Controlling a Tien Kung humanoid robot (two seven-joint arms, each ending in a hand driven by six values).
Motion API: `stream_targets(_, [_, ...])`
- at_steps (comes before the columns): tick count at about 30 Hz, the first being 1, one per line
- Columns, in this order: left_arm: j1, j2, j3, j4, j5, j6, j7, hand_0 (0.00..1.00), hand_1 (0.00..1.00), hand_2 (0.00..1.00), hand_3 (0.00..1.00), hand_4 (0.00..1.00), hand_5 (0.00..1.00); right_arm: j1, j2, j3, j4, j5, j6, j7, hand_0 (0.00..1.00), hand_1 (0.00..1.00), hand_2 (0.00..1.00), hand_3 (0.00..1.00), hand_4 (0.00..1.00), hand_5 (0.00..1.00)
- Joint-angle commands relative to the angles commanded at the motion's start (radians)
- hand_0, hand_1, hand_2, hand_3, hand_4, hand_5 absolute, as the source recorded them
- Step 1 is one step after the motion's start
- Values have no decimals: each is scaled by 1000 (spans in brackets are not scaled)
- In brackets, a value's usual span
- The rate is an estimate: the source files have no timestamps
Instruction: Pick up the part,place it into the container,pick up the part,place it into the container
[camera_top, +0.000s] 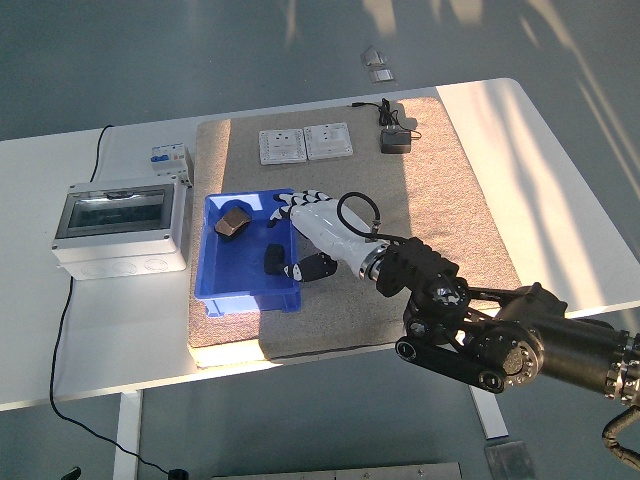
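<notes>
A blue container (212, 300) sits on the left part of the beige mat (440, 200). Inside it lies a brown-and-dark part (232, 222) at the far left, and a black part (273, 259) is dropping in near the right wall. My right hand (296, 236), white with black finger joints, hovers over the container's right rim. Its fingers (290, 203) are stretched toward the far wall and the thumb (312, 268) hangs just right of the black part. The hand is open and holds nothing. The left arm does not show.
A grey enclosure box (120, 225) with a clear lid stands left of the container, with a small breaker (168, 157) behind it. Two white socket panels (305, 143) and a black adapter (395, 141) lie at the mat's far end. A black cable (62, 330) runs off the table's left front.
</notes>
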Motion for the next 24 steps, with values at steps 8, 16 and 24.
stream_targets(8, [-2,1,0,0,2,0,-1,665,658,699,577,588,631,-34,-11,52,-1,12,-107,27,998,998,998,998,894,344])
stream_targets(16, [2,-7,6,0,-15,3,-5,665,658,699,575,585,633,-199,-106,257,26,210,-307,214,998,998,998,998,961,372])
stream_targets(24, [16,-12,-9,0,-11,6,2,664,657,699,574,580,629,-413,-197,538,116,329,-355,405,998,982,998,998,962,363])
